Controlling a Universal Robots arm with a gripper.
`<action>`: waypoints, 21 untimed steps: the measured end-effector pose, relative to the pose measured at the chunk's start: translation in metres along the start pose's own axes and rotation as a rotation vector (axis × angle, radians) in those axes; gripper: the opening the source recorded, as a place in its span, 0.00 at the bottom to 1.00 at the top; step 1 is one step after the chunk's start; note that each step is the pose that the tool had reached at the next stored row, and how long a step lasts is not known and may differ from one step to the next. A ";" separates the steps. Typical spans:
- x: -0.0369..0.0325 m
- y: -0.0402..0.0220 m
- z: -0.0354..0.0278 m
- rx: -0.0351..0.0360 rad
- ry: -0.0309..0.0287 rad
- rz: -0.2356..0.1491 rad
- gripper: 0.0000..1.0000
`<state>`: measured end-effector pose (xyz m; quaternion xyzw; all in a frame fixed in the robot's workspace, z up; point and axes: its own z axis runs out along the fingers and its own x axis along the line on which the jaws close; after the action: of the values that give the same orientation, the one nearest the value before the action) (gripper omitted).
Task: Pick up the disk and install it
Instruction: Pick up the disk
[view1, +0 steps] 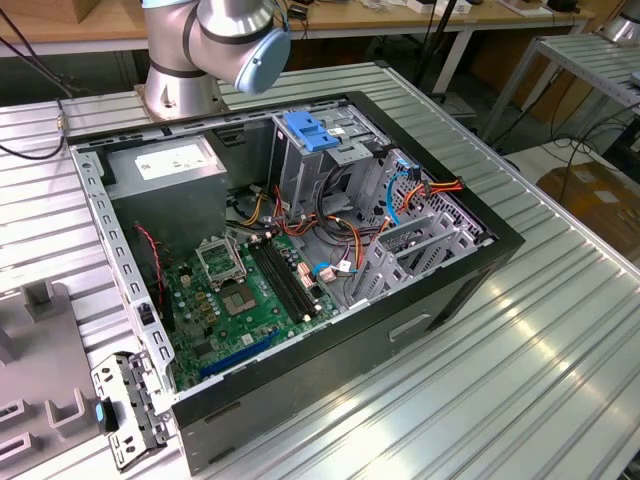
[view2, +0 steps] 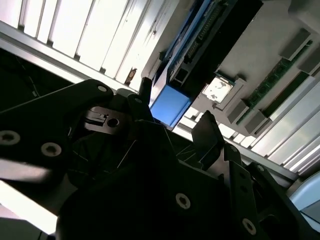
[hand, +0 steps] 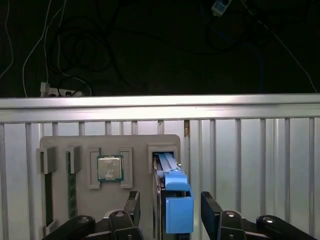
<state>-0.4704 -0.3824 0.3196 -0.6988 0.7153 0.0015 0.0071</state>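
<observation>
Straddling the disk (hand: 175, 180), gripper (hand: 170, 199) fingers (hand: 133, 205) spread, clear of both its sides; disk stands on edge in grey holder (hand: 140, 145) on desk (hand: 250, 150).

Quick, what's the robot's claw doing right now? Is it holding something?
Gripper: open and holding nothing. Its fingers sit on either side of the disk, with gaps showing on both sides.
</observation>
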 end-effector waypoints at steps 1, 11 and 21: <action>-0.0002 0.0001 0.0028 0.0001 -0.0001 0.000 0.60; -0.0021 -0.0012 0.0240 -0.0152 0.0009 0.008 0.60; -0.0045 -0.0012 0.0241 -0.0155 0.0010 0.028 0.60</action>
<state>-0.4689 -0.3776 0.2956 -0.6887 0.7250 0.0068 0.0013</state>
